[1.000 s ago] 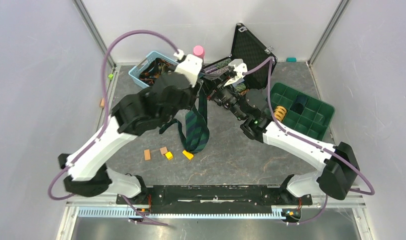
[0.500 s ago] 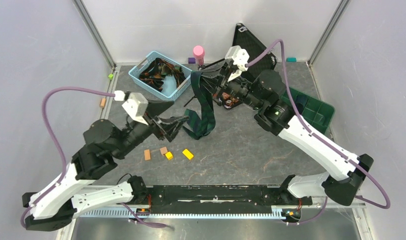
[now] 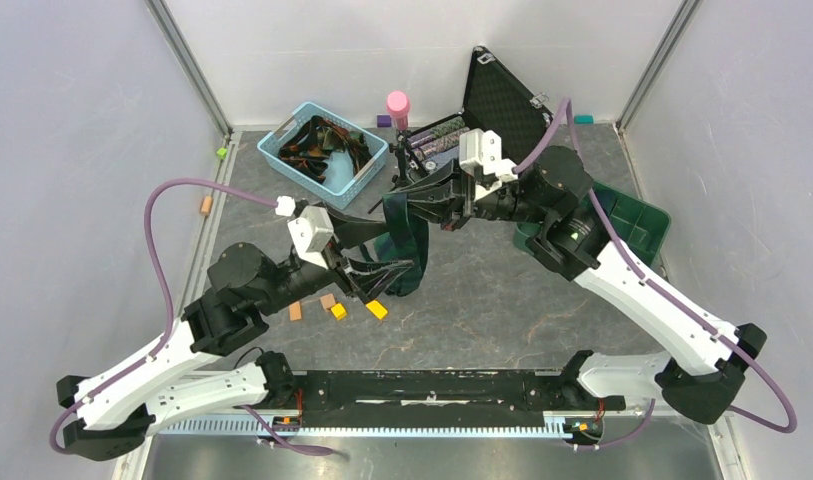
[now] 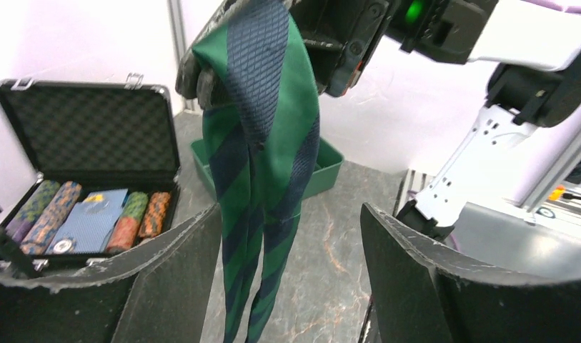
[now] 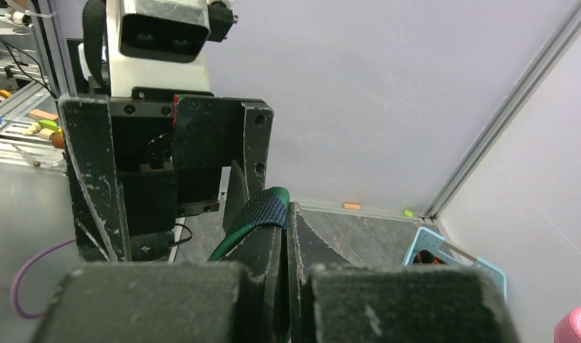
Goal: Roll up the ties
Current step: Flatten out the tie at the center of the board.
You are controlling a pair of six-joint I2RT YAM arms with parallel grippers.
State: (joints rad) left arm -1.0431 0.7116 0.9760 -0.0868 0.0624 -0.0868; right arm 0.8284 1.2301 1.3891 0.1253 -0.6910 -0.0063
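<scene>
A green-and-navy striped tie (image 3: 406, 240) hangs doubled over from my right gripper (image 3: 410, 196), which is shut on its fold above the middle of the table. In the right wrist view the fold (image 5: 267, 211) sticks out between the closed fingers. My left gripper (image 3: 390, 276) is open at the hanging tie, near its top. In the left wrist view the tie (image 4: 262, 179) hangs between my open fingers (image 4: 166, 279), closer to the left one. More ties lie in the blue basket (image 3: 282, 155).
An open black case (image 3: 502, 95) with rolled ties (image 4: 141, 218) stands at the back. A green tray (image 3: 642, 225) sits at the right. A pink-topped thing (image 3: 397, 105) stands to the right of the basket. Small orange and yellow blocks (image 3: 337, 308) lie near the left gripper.
My left arm has let go near the tie's top, swung round, and now faces the hanging tie with open fingers. My right gripper has come forward with the tie.
</scene>
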